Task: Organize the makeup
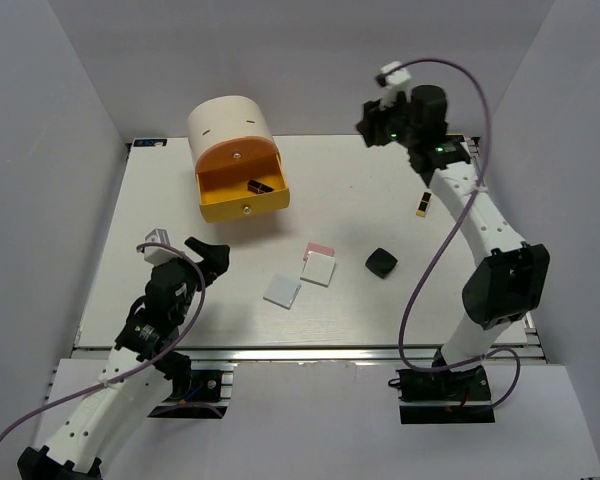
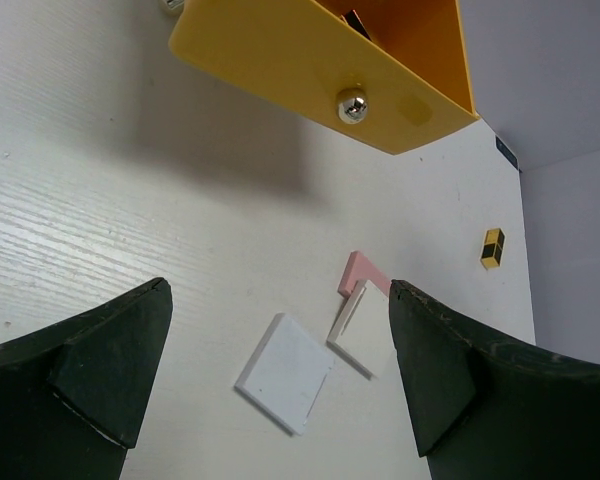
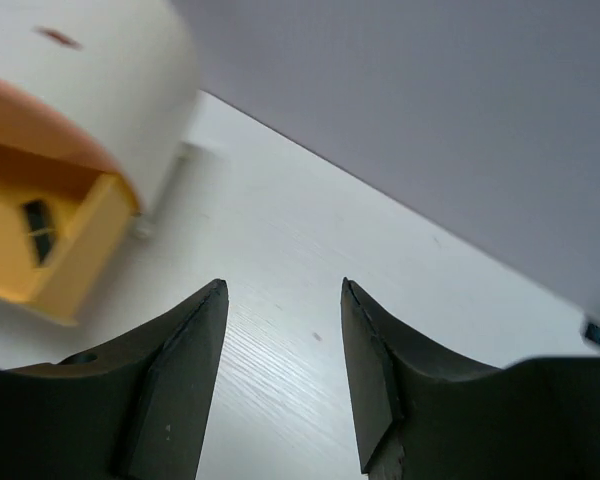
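Two white squares point(image 1: 282, 290) point(image 1: 318, 270) lie mid-table, one overlapping a pink square point(image 1: 321, 249). A black rounded-square compact point(image 1: 381, 262) sits to their right, and a black-gold stick point(image 1: 421, 204) lies farther back right. Another black-gold stick point(image 1: 259, 186) lies in the open orange-yellow drawer point(image 1: 242, 195). My left gripper point(image 1: 212, 256) is open and empty, left of the squares; its view shows a white square point(image 2: 284, 372), the pink square point(image 2: 360, 272) and the stick point(image 2: 491, 248). My right gripper point(image 1: 372, 122) is open and empty, raised over the table's back edge. The discs are out of view.
The big cream cylinder point(image 1: 229, 126) with the open drawer stands at the back left; it also shows in the right wrist view point(image 3: 90, 90). The drawer front with its metal knob point(image 2: 352, 104) fills the top of the left wrist view. Grey walls enclose the table.
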`<action>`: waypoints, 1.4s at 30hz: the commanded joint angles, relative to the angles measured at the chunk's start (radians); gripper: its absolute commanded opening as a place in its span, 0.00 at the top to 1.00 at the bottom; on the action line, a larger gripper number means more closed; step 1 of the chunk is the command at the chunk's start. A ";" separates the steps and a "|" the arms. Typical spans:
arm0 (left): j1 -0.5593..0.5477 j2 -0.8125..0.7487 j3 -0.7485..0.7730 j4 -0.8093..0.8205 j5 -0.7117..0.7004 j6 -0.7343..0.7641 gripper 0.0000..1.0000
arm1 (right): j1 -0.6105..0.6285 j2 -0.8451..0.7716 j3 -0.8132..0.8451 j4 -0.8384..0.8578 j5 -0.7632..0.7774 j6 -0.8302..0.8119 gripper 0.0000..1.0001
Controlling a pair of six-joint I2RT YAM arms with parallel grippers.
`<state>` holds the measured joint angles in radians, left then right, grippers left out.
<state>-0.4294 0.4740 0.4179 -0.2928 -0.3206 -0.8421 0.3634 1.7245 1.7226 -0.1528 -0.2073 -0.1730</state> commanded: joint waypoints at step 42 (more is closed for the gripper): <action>-0.003 0.181 0.015 0.086 0.081 -0.011 0.02 | -0.400 0.334 -0.279 -0.027 0.243 0.188 0.44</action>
<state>-0.4294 0.6594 0.4210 -0.2028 -0.2390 -0.8513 -0.0456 2.0331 1.4429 -0.2127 0.0002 0.0193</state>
